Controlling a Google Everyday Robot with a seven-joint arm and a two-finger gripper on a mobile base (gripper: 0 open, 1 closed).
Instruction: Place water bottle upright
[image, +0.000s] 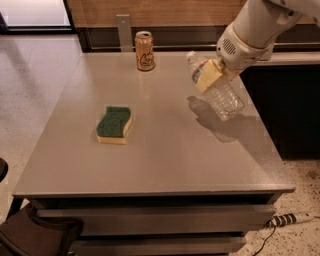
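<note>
Gripping water bottle (225, 98) with claw (210, 75) clamped round its upper body, tilted, cap toward back-left, over desk (200, 150) right edge; base probably off surface. Swing base down, lower gently, unclamp once flat.

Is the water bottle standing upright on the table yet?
No, the claw at the table's right side grips the water bottle at a clear tilt.

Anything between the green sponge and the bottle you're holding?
No: in the camera view only bare grey tabletop lies between the green-topped yellow sponge and the clear ribbed plastic water bottle, held tilted in the gripper at the right.
</note>
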